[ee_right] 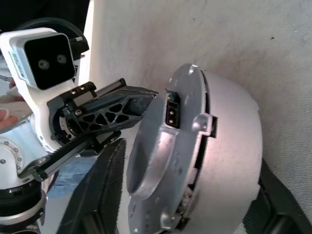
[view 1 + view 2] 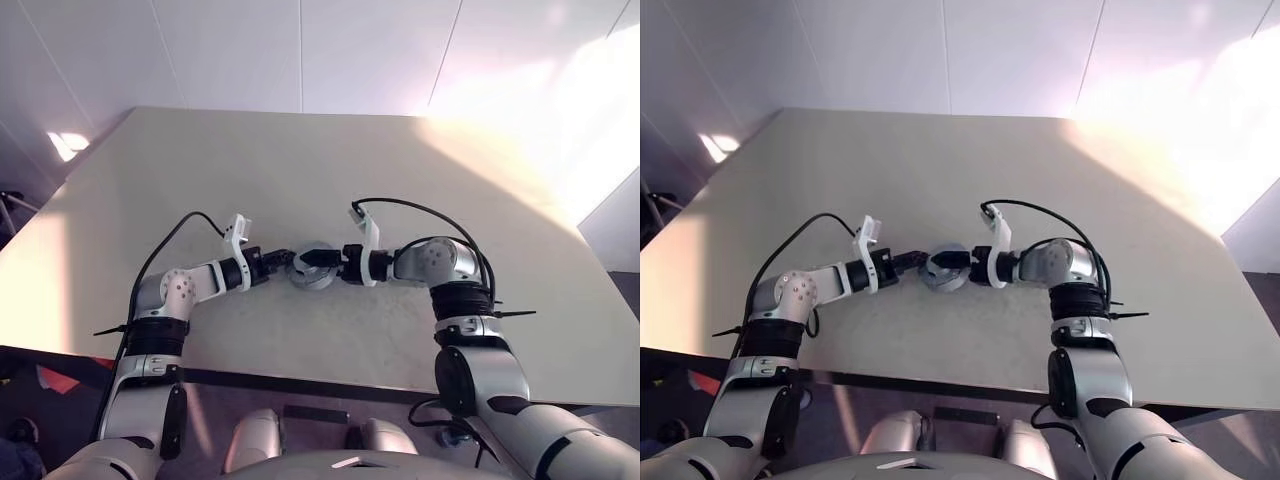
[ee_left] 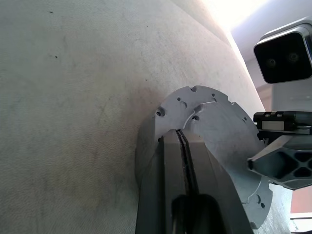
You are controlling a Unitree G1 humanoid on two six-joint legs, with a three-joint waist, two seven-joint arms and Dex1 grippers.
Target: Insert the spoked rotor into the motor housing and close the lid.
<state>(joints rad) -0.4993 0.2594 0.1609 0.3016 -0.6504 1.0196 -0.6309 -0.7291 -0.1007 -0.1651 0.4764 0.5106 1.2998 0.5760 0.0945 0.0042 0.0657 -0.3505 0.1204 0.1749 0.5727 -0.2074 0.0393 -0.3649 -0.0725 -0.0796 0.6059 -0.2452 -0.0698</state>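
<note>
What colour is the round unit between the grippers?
Plain silver-grey metal, the unit shows best in the right wrist view.

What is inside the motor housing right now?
Cannot tell: the motor housing sits between both grippers on the table, showing its grey shell, a flat end plate and a small connector socket. Its interior is covered.

The left gripper (image 3: 183, 161) has its two dark fingers pressed together, with a thin black seam between them, lying against the flat silver face of the motor housing (image 3: 222, 124). The housing rests on the pale table (image 3: 73, 97). The right gripper (image 3: 280, 163) reaches the housing's far edge.
</note>
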